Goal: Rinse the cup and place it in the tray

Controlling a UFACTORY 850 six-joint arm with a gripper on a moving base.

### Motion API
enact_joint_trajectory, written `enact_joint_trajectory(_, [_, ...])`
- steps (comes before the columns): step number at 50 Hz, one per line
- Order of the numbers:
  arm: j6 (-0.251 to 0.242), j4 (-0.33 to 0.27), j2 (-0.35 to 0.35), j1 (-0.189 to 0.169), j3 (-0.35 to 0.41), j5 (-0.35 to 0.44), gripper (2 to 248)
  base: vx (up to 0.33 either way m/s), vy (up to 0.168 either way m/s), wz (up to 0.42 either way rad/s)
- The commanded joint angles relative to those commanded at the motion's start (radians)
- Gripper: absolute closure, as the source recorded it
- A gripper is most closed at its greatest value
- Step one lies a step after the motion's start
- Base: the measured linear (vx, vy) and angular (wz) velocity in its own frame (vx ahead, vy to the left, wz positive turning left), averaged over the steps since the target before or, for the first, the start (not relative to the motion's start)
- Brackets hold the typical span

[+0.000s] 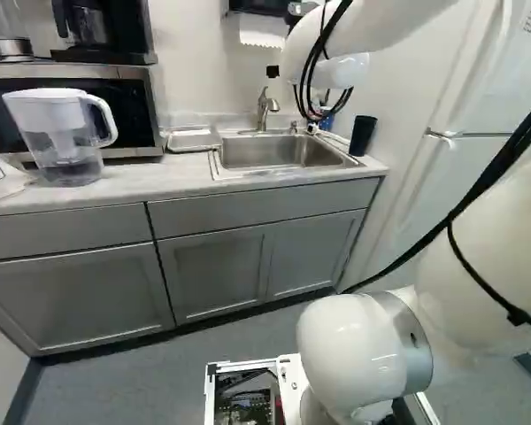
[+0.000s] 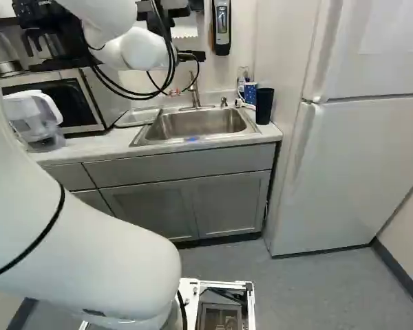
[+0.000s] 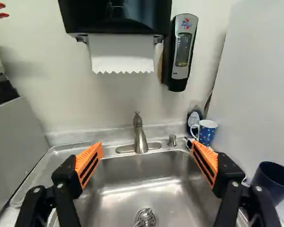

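Hanging near the sink (image 2: pixel 199 122), the gripper (image 2: pixel 193 55) is released, its fingers spread wide; clocked from the sink's middle in the right base view, the blue mug (image 2: pixel 250 92) stands at two, the dark cup (image 2: pixel 264 106) between two and three, the pale tray (image 2: pixel 138 117) around nine

Tray (image 1: pixel 193 140) left of sink (image 1: pixel 279 152), cup (image 1: pixel 363 135) right, mug (image 3: pixel 207 134) apparently behind cup.

Grey cabinets (image 1: pixel 214 274) stand against a pale wall (image 1: pixel 193 53), a white refrigerator (image 2: pixel 358 172) right of them on grey floor (image 2: pixel 330 289).
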Motion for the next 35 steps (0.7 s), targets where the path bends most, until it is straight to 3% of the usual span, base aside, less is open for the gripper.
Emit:
enact_joint_trajectory(11, [0.000,0.000,0.000,0.000,0.000,0.000,3,0.060,-0.027,-0.133])
enact_joint_trajectory(35, [0.000,0.000,0.000,0.000,0.000,0.000,3,0.046,-0.001,-0.011])
